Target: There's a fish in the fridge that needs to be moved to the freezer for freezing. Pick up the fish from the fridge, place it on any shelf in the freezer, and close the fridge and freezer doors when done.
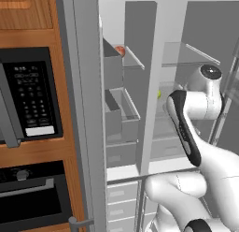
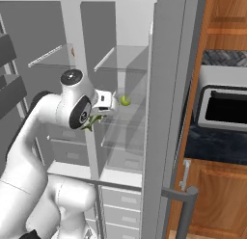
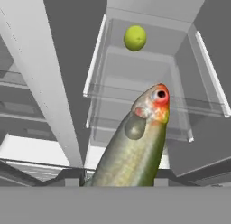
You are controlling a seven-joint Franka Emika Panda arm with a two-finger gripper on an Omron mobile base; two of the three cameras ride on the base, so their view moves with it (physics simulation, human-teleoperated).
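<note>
A long olive-green fish [image 3: 135,146] with a red-orange head rises from the bottom of the hand view, pointing into the fridge. It is between my fingertips, and my gripper [image 2: 103,108] is shut on it. A bit of the green fish [image 2: 92,121] pokes out below the hand, in front of the fridge's middle glass shelf [image 3: 135,94]. The narrower freezer [image 1: 114,114] stands left of the white divider [image 3: 45,83], with grey bins and stacked drawers. Both doors stand open: the freezer door [image 1: 84,109] at the left, the fridge door [image 2: 166,112] at the right.
A green lime [image 3: 135,37] lies on a fridge shelf behind the fish. A small red fruit [image 1: 120,50] sits on the freezer's top shelf. The black wall oven [image 1: 30,95] is set in wood cabinets left of the freezer door. A dark counter [image 2: 217,141] lies beyond the fridge door.
</note>
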